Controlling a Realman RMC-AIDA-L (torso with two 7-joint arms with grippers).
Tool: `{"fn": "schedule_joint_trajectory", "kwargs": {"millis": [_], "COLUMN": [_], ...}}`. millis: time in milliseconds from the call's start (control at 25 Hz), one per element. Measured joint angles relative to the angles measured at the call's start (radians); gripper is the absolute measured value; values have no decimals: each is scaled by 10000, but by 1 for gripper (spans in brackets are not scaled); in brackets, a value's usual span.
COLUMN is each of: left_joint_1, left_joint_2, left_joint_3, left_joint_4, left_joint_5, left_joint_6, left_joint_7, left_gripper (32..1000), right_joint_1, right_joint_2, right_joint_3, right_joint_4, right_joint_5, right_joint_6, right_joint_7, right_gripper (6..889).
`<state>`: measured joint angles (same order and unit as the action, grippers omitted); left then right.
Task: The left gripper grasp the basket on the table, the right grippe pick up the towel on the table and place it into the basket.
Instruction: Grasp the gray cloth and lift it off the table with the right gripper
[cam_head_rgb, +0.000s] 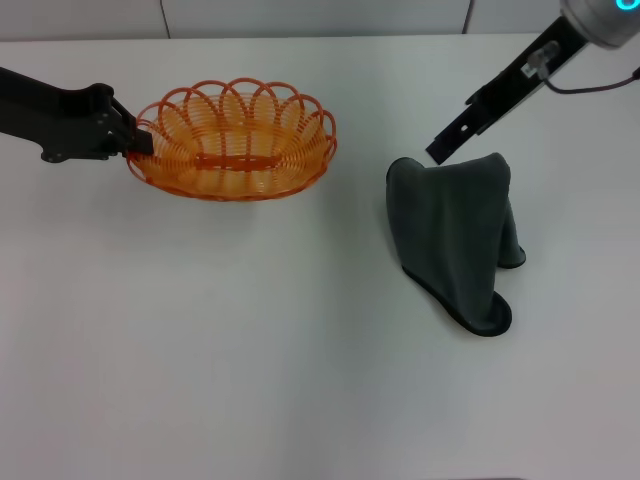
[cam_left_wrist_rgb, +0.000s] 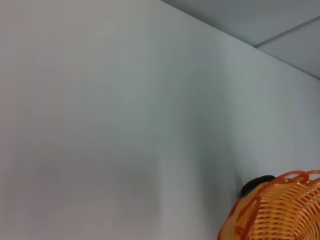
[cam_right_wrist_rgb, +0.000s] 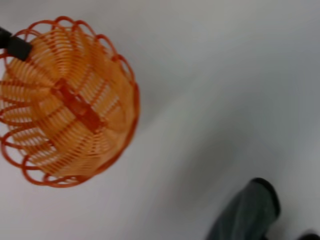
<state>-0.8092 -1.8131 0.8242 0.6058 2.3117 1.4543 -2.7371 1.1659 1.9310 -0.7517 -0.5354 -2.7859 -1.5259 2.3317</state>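
White table (cam_head_rgb: 250, 350). Head view: left gripper (cam_head_rgb: 135, 140) clamped on the basket (cam_head_rgb: 235, 140) rim; right gripper (cam_head_rgb: 447, 148) is open just above the towel (cam_head_rgb: 455, 235) top, not yet holding it; it's limp and light, drapes. Left wrist: basket edge only. Right wrist: basket well apart from the towel.

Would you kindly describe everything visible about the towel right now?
The towel is a dark grey soft cloth with a darker stitched edge. It is bunched and draped, its top just below the open right gripper, its lower folds reaching the white table. It sits to the right of the basket, apart from it and not yet inside.
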Motion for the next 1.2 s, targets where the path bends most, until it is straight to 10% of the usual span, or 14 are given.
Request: {"fn": "schedule_joint_trajectory", "kwargs": {"millis": [760,1200], "left_joint_1": [-64,-85], "left_joint_2": [-74,-80], "left_joint_3": [-5,14], "left_joint_4": [-78,-80], "left_joint_5": [0,-106], "left_joint_6": [-36,-77], "left_joint_7": [128,171], "left_gripper": [99,99], "right_joint_1": [-536,-709], "right_joint_2": [-120,170], "right_joint_3": [18,-55], "right_joint_4": [1006,1716], "right_joint_5": [-490,-495], "right_joint_6": [1598,2809], "right_joint_7": [-236,-529], "right_gripper": [726,721]}}
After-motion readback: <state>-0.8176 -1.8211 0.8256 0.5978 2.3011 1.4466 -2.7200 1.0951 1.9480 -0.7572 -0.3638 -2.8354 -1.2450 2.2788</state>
